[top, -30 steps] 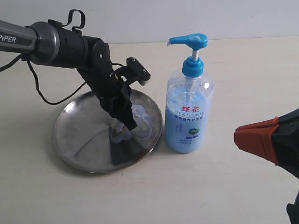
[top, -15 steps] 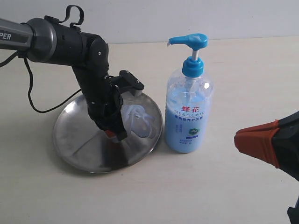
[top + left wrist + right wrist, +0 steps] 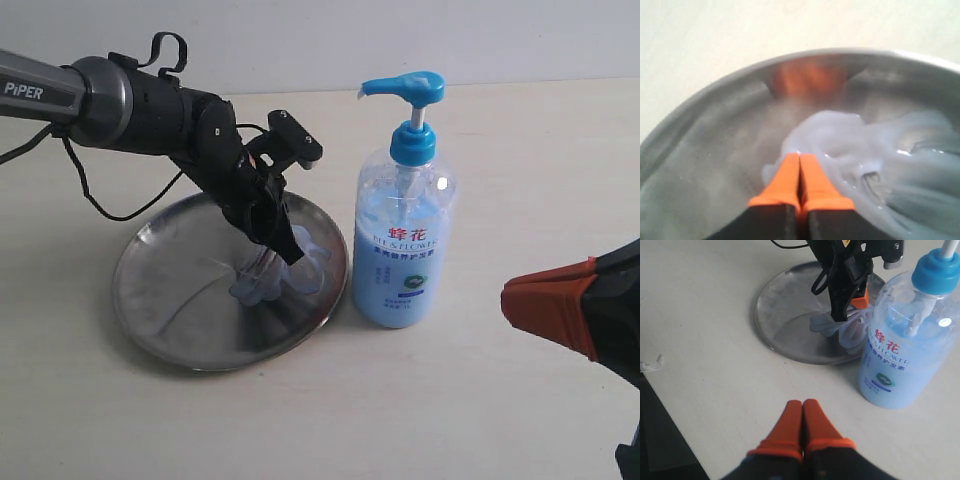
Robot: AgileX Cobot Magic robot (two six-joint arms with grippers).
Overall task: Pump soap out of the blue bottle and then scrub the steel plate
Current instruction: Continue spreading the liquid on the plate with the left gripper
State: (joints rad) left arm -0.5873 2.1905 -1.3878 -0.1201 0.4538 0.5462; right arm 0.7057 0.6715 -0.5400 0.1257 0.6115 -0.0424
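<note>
The steel plate [image 3: 170, 300] lies on the table left of the blue bottle [image 3: 403, 240], which stands upright. Pale blue soap [image 3: 300, 275] is smeared over the plate's right half, near the bottle. My left gripper [image 3: 285, 255] is shut with nothing in it, its orange tips down in the soap [image 3: 880, 160] on the plate [image 3: 700, 150]. My right gripper [image 3: 803, 402] is shut and empty, hovering over bare table in front of the bottle [image 3: 905, 340], apart from it. In the exterior view the right gripper [image 3: 515, 295] shows at the right edge.
A black cable [image 3: 110, 210] trails from the left arm across the table behind the plate. A small scrap of white paper [image 3: 651, 365] lies near the table's edge, with a dark drop-off [image 3: 665, 440] beside it.
My left gripper has swept back and forth over the plate, out toward its middle and back into the soap by the bottle, spreading the smear. The right gripper has barely moved.
</note>
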